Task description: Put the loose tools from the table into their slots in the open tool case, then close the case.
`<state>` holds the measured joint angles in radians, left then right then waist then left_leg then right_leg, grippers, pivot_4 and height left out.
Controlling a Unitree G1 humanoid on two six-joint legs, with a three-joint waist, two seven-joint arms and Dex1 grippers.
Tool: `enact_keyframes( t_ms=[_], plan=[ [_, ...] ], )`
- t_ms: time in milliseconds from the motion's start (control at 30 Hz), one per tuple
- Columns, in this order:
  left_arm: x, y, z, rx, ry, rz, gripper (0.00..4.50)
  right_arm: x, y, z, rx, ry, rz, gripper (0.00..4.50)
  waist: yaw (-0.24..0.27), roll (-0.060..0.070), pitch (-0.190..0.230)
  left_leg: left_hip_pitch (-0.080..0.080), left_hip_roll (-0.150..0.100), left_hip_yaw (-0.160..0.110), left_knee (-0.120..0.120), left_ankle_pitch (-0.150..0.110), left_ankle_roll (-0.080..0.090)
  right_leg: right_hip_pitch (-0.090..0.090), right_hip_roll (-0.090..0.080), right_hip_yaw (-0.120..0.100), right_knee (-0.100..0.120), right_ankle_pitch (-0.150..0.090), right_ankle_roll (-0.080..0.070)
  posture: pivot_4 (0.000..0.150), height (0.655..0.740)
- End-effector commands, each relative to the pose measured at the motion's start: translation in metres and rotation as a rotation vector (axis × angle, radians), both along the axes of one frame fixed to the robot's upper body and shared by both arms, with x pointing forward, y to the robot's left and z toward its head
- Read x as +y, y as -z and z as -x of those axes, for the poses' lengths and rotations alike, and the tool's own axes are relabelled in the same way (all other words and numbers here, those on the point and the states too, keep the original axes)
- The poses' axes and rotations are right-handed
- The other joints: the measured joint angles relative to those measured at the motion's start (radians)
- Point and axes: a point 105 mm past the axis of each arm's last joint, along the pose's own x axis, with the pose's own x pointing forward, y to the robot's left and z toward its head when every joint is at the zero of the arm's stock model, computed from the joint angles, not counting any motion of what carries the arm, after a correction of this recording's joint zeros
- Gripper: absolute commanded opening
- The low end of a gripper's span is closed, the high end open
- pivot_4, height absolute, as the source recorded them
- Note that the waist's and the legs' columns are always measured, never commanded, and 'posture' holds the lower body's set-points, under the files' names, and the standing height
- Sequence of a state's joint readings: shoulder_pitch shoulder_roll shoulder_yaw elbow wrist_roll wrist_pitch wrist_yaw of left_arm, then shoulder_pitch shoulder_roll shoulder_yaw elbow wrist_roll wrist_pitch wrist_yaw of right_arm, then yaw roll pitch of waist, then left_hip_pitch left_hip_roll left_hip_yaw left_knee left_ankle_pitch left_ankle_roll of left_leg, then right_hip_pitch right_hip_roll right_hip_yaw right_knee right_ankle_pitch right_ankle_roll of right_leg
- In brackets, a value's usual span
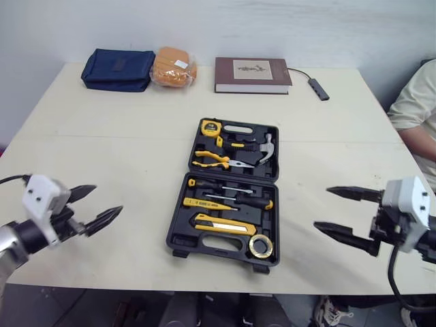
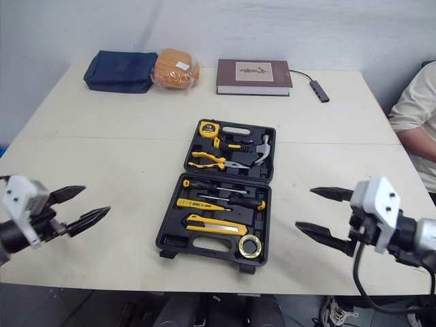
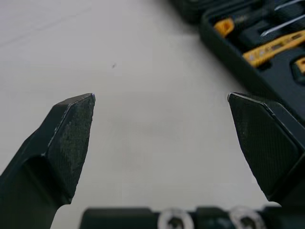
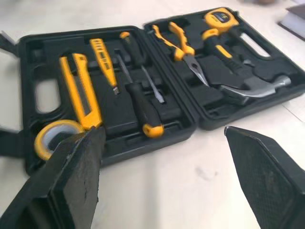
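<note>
Broadly, the pale table [image 1: 102, 143] is spreading across both head views, and the open tool case [image 1: 225, 245] is lying flat at its middle with both halves facing up. The left arm is reaching in low from the near left. The left gripper [image 1: 107, 199] is hovering over bare tabletop well apart from the case, its black fingers [image 3: 66, 138] splayed wide, empty and pointing toward the case. The right arm is mirroring that pose from the near right, with the right gripper [image 1: 321, 208] hanging near the case's right side, likewise agape with nothing between its fingers [image 4: 76, 176]. The head views are taking in the far part of the table, where a person's sleeve [image 1: 419, 102] is entering at the right edge and a blue pouch [image 1: 117, 69], a book [image 1: 252, 73], an orange packet [image 1: 174, 68] and a small cable adapter [image 1: 317, 87] are lying along the back. The right wrist view is looking straight across the case and giving the tools in their slots: hammer [image 4: 257, 88], pliers [image 4: 183, 50], utility knife [image 4: 81, 90], black-handled screwdriver [image 4: 143, 107], yellow tester [image 4: 102, 59], tape measure [image 4: 220, 16] and a yellow roll of tape [image 4: 42, 140]. The left wrist view is catching one corner of the case beyond bare tabletop, with blurred yellow handles inside.
</note>
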<state>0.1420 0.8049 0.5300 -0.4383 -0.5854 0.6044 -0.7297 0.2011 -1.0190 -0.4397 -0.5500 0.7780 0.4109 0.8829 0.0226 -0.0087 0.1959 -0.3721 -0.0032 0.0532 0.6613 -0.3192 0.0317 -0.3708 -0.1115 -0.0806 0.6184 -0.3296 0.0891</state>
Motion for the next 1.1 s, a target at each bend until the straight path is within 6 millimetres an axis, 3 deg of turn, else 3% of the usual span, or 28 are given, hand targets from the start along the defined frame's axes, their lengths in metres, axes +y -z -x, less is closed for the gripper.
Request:
enact_keyframes(
  t_ms=[33,167,400,433,533,733,767,967,1100],
  plan=[
    [-0.017,0.0,-0.009,-0.002,0.04,0.014,4.5,0.008,-0.001,-0.009,0.008,0.031,-0.033,4.17,-0.004,0.0,0.0,-0.001,0.0,0.0,0.0,0.0,0.0,-0.001,0.0,0.0,0.0,0.0,0.0,0.15,0.74],
    [-0.028,0.003,-0.023,-0.004,0.057,0.004,4.5,0.016,0.003,-0.021,0.033,0.07,-0.033,4.17,-0.008,0.0,0.0,-0.002,0.0,0.002,0.0,0.001,-0.001,-0.004,0.001,0.0,0.002,0.0,0.0,0.15,0.74],
    [-0.032,0.014,-0.066,-0.012,0.056,-0.095,4.5,0.002,0.037,-0.054,0.089,0.219,0.089,4.17,-0.001,0.0,0.0,-0.001,-0.001,0.003,0.0,0.004,-0.001,-0.004,0.001,0.001,0.004,0.0,0.001,0.15,0.74],
    [-0.033,0.017,-0.074,-0.014,0.063,-0.119,3.94,0.001,0.041,-0.061,0.101,0.246,0.089,4.21,-0.001,0.0,0.0,-0.001,-0.001,0.004,0.0,0.004,-0.001,-0.004,0.001,0.001,0.005,0.0,0.001,0.15,0.74],
    [-0.038,0.024,-0.095,-0.017,0.07,-0.148,2.76,0.001,0.051,-0.073,0.099,0.264,0.127,3.29,-0.001,0.0,0.0,-0.002,-0.001,0.004,0.0,0.004,-0.001,-0.005,0.001,0.001,0.005,0.001,0.001,0.15,0.74],
    [-0.061,0.032,-0.123,-0.007,0.132,-0.143,0.04,0.007,0.06,-0.092,0.083,0.277,0.156,0.28,0.0,0.0,0.0,-0.005,-0.001,0.007,0.003,0.006,0.001,-0.006,0.002,-0.001,0.008,0.002,0.004,0.15,0.74],
    [-0.064,0.033,-0.125,-0.005,0.14,-0.137,0.0,0.009,0.06,-0.093,0.081,0.275,0.158,0.07,-0.001,0.0,0.0,-0.005,-0.001,0.007,0.003,0.006,0.001,-0.006,0.002,0.0,0.008,0.002,0.004,0.15,0.74],
    [-0.087,0.037,-0.136,-0.004,0.189,-0.125,0.0,0.024,0.059,-0.106,0.051,0.253,0.158,0.07,-0.003,0.0,0.0,-0.005,-0.001,0.008,0.003,0.006,0.001,-0.006,0.002,0.0,0.008,0.002,0.004,0.15,0.74],
    [-0.102,0.04,-0.134,0.017,0.247,-0.098,0.0,0.037,0.055,-0.113,0.03,0.224,0.154,0.07,-0.003,-0.001,0.0,-0.005,-0.001,0.008,0.003,0.006,0.001,-0.006,0.003,0.0,0.008,0.002,0.004,0.15,0.74]
  ],
)
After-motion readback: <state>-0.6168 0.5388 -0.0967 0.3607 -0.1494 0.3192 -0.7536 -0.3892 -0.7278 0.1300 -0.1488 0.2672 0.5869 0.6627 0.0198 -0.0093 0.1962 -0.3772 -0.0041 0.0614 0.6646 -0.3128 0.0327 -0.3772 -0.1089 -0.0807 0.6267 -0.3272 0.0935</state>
